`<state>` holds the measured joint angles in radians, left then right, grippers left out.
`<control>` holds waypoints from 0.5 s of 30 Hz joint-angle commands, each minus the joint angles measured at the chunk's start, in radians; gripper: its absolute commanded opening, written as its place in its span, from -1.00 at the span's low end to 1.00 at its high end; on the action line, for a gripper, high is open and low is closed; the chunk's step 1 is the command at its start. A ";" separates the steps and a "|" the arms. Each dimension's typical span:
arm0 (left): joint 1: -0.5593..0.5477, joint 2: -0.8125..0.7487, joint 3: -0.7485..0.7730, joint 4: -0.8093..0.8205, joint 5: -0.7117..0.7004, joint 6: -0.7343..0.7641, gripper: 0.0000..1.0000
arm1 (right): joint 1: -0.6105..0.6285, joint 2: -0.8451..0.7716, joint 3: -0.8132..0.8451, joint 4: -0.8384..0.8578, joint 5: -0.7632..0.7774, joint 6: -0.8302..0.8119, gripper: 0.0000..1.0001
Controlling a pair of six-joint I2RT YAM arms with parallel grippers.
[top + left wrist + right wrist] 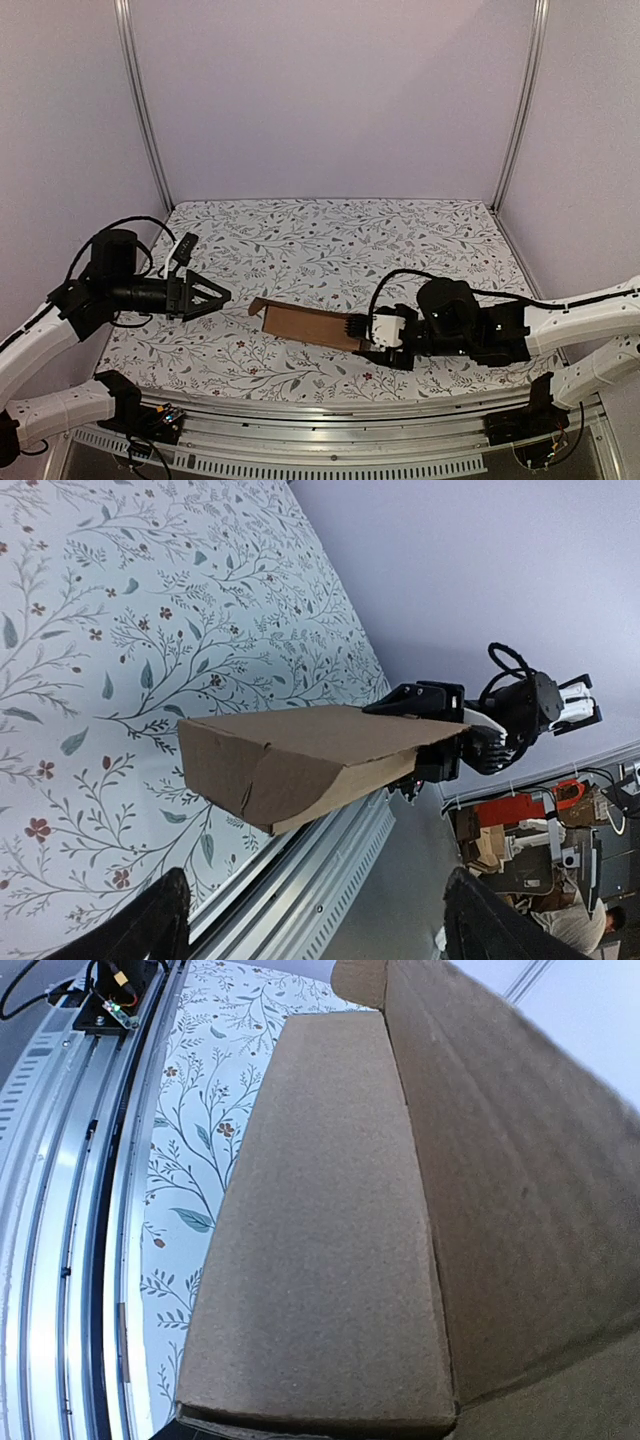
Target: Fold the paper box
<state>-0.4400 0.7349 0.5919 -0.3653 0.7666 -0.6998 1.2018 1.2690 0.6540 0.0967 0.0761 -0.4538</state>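
The paper box [305, 322] is plain brown cardboard, partly folded, lying low over the floral table near the front edge. One flap [262, 306] at its left end stands up. My right gripper [362, 336] is shut on the box's right end; in the left wrist view its dark jaws clasp the far end of the paper box [300, 760] from above and below. The right wrist view is filled by the paper box [330, 1240], and its own fingertips are hidden. My left gripper [218, 296] stands open to the left of the box, apart from it, its fingers [160, 920] wide with nothing between them.
The table [330, 240] has a floral cover and is closed in by pale walls on three sides. A metal rail [330, 420] runs along the front edge, close to the box. A small circuit board [110, 1005] sits on that rail.
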 commanded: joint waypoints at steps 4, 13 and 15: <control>-0.035 -0.011 0.030 0.020 -0.099 0.052 0.52 | -0.106 0.102 0.066 -0.022 -0.359 0.257 -0.28; -0.159 0.124 0.086 -0.058 -0.378 0.137 -0.23 | -0.125 0.243 0.114 -0.013 -0.402 0.292 -0.34; -0.176 0.135 0.097 -0.086 -0.463 0.146 -0.34 | -0.125 0.254 0.113 -0.009 -0.407 0.295 -0.34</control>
<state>-0.5808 0.8501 0.6460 -0.3809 0.5064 -0.6018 1.0847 1.4998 0.7452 0.0753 -0.2874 -0.1875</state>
